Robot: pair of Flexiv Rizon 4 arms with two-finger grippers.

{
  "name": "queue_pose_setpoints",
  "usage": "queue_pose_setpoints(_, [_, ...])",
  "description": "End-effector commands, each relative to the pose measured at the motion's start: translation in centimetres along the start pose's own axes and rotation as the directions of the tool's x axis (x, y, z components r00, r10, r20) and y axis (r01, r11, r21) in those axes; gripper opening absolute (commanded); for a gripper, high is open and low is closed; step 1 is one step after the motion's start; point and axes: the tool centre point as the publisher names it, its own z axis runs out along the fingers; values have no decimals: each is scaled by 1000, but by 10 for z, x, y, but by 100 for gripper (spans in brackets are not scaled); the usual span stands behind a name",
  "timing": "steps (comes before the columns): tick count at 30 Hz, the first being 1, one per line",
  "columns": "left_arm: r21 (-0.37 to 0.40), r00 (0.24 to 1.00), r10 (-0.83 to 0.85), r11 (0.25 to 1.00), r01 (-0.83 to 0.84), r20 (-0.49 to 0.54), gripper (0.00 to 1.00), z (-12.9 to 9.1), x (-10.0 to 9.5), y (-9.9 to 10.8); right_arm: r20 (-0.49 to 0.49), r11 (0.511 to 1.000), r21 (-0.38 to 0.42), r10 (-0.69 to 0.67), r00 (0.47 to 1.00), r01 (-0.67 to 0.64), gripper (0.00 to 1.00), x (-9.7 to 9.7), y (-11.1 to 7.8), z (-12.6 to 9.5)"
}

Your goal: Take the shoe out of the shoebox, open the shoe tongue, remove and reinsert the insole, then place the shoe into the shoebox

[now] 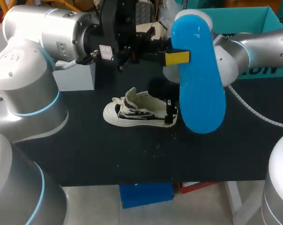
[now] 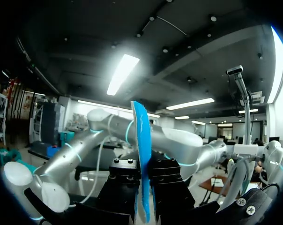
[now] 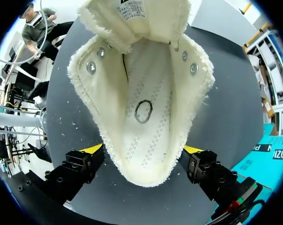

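A cream low-top shoe [image 1: 137,110] with black markings lies on the black table [image 1: 85,150], tongue pulled up. My left gripper [image 1: 176,57] hangs high over the table, shut on a bright blue insole [image 1: 200,79] that points downward. The left wrist view shows that insole [image 2: 142,154] edge-on, pinched between the fingers of the left gripper [image 2: 144,187]. My right gripper [image 1: 169,113] sits at the shoe's heel. In the right wrist view the shoe [image 3: 146,93] gapes open, its bare footbed visible, its heel between the wide-spread fingers of the open right gripper [image 3: 142,151].
A teal shoebox [image 1: 268,28] stands at the back right of the table, its side also showing beside my right gripper [image 3: 261,157]. A grey box [image 1: 76,75] stands at the back left. Small white crumbs dot the table around the shoe.
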Motion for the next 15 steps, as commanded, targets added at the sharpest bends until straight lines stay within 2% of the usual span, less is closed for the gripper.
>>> queue_pose_setpoints(1, [2,1000,2,1000,-2,4,0,2,0,1,5,983,183,6,1000,-7,100,1,6,6])
queue_pose_setpoints(11, [2,1000,2,1000,-2,4,0,2,0,1,6,988,155,0,1000,-1,100,4,13,13])
queue_pose_setpoints(15, [2,1000,2,1000,-2,4,0,2,0,1,25,997,72,4,1000,-6,100,5,13,13])
